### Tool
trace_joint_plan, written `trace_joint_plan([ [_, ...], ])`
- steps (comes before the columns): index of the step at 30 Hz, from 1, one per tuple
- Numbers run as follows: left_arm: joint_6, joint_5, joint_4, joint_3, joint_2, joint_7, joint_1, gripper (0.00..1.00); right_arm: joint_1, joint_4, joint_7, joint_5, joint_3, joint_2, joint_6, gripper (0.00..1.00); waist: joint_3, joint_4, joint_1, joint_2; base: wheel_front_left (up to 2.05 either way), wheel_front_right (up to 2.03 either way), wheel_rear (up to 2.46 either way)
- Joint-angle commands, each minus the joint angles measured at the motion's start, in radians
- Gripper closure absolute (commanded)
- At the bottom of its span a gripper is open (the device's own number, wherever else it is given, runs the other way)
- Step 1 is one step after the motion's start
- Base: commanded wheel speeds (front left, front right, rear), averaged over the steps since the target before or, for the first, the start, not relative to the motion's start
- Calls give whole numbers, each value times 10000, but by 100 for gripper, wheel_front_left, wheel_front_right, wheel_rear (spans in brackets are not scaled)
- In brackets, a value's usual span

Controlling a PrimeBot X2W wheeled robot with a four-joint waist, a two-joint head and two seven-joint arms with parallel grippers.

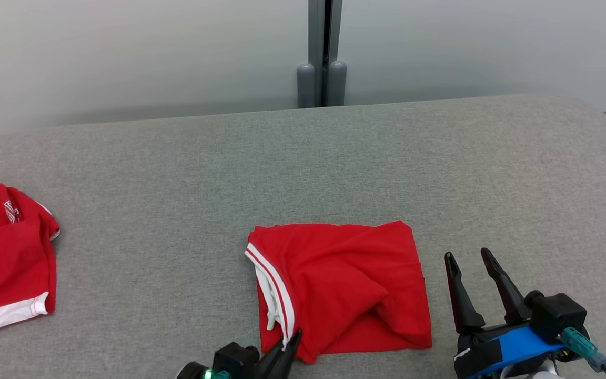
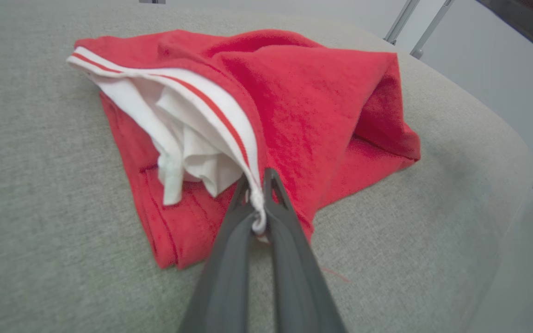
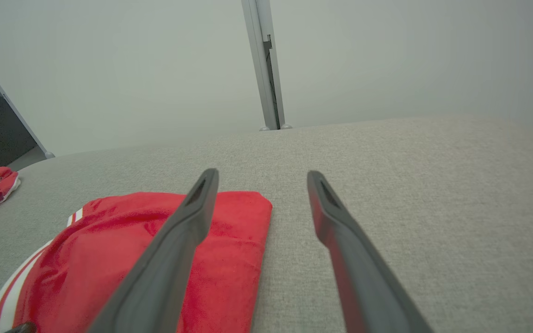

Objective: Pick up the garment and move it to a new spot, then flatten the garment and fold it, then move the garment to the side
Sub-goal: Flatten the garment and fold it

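While left jaws are pinched shut on the white-striped hem of the red garment (image 1: 350, 284), bottom centre of head view, right jaws gape empty just right of it. Another red shirt (image 1: 6, 252) lies far left on grey worktop (image 1: 177, 168).

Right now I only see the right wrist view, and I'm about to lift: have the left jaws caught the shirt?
Observer: Yes. The left jaws are shut on the shirt's white striped hem, at its near left corner.
Operator: Are my right jaws touching cloth?
Observer: No. In the head view they stand open beside the shirt's right edge, with bare tabletop between.
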Motion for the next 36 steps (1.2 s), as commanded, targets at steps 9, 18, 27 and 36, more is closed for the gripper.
trace_joint_plan([
  [9, -14, 392, -986, 752, 680, -26, 398, 100, 22, 206, -33, 15, -47, -7, 1, 0, -67, 206, 0, -1, 0, 0, 0],
  [18, -14, 282, -1007, 1053, 960, -26, 849, 100, 142, 437, -33, -9, -174, -7, 1, 0, -135, 133, 0, -1, 0, 0, 0],
  [27, 235, 396, -1034, 1578, 824, -26, 703, 0, 209, 630, -33, -25, -216, -7, 1, 0, -260, 219, 0, -1, 0, 0, 0],
  [36, 552, 926, -2641, 3492, 774, -26, 1109, 0, 178, 519, -33, -115, -426, -8, 1, 0, -408, 328, 0, -1, 0, 0, 0],
])
